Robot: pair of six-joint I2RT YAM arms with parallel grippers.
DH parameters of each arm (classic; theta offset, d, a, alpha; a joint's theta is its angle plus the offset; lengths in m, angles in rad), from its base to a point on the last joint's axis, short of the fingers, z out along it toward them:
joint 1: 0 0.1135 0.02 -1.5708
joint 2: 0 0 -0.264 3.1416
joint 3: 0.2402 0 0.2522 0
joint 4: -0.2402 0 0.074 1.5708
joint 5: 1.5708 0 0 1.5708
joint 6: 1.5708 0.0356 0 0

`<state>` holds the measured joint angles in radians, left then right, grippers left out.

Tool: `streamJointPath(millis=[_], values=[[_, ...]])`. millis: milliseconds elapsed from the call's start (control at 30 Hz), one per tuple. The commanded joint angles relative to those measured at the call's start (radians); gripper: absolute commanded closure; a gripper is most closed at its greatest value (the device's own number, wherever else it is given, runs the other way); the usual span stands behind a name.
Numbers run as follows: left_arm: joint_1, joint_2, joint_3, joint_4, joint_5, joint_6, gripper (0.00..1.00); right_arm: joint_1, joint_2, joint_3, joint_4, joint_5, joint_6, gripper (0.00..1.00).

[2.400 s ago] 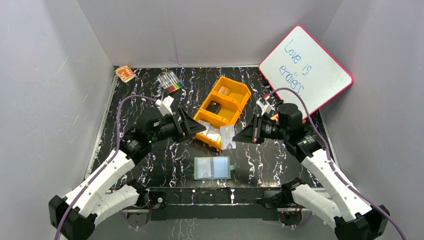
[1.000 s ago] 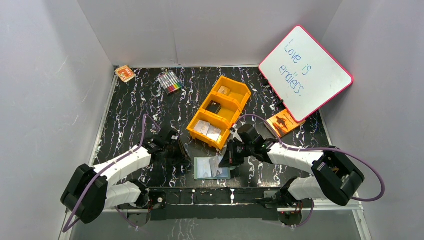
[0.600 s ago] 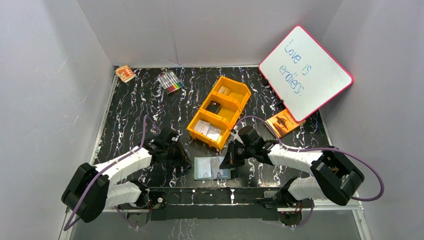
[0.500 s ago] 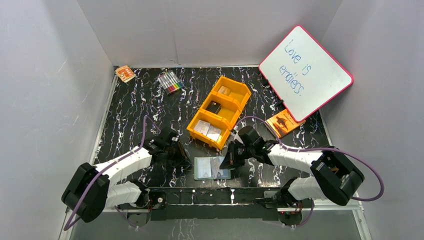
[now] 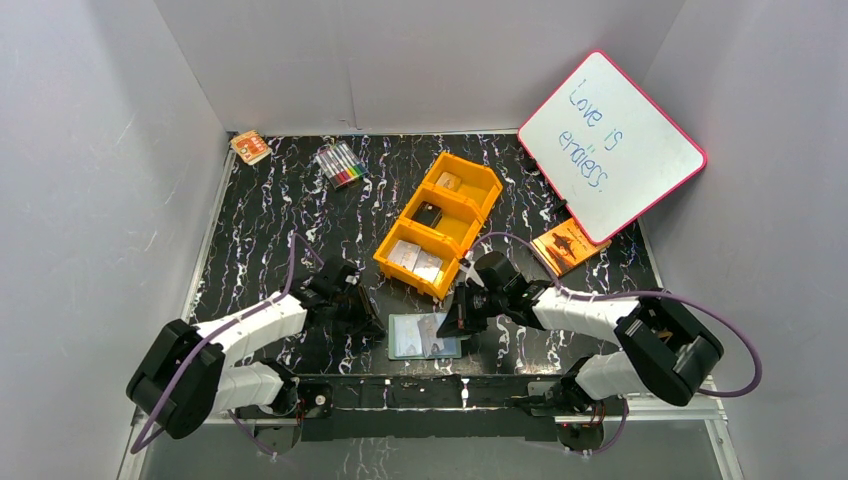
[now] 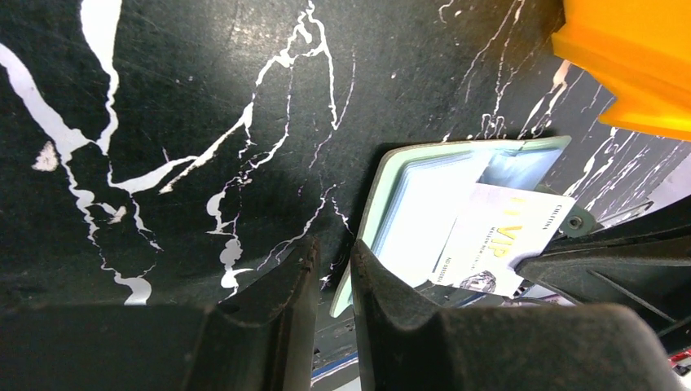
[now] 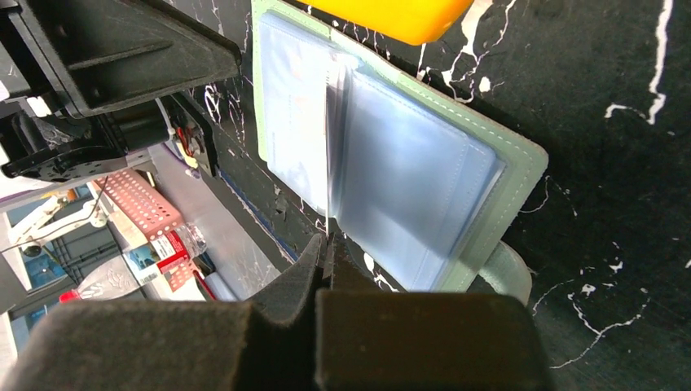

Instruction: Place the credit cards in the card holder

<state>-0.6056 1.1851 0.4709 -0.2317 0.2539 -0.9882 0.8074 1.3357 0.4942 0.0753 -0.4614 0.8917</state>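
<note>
The card holder (image 5: 410, 336) lies open on the table near the front edge, pale blue pockets up (image 7: 407, 179). My right gripper (image 5: 447, 322) is shut on one credit card (image 6: 505, 236), white with VIP print, held on edge over the holder's middle fold; in the right wrist view this credit card (image 7: 330, 155) shows as a thin line running from my right gripper (image 7: 326, 244). My left gripper (image 6: 334, 248) sits low at the holder's left edge (image 6: 367, 212), jaws a narrow gap apart, clamping nothing. More credit cards (image 5: 415, 258) lie in the orange tray's nearest compartment.
The orange three-compartment tray (image 5: 470, 200) stands just behind the holder, and its corner (image 6: 627, 65) hangs close above the card. A whiteboard (image 5: 610, 140) leans at the back right beside a small book (image 5: 568, 243). Markers (image 5: 340, 163) and a small orange box (image 5: 250, 146) lie at the back left.
Both arms have come down from beside the tray to the holder. In the last second the right gripper nudged the card further over the holder and the left gripper edged closer to its side.
</note>
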Motion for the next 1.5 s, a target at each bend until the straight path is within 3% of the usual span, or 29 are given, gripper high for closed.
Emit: streamJointPath(millis=[0,900,1467], values=[[-0.007,0.015,-0.01,0.002,0.027,-0.001,0.81,0.007,0.018,0.0,0.06,-0.022,0.01,1.0],[-0.045,0.057,-0.048,0.05,0.049,-0.023,0.84,0.061,0.084,-0.04,0.196,0.092,0.121,1.0],[-0.058,0.055,-0.064,0.062,0.045,-0.035,0.88,0.071,0.074,-0.06,0.19,0.173,0.154,1.0]])
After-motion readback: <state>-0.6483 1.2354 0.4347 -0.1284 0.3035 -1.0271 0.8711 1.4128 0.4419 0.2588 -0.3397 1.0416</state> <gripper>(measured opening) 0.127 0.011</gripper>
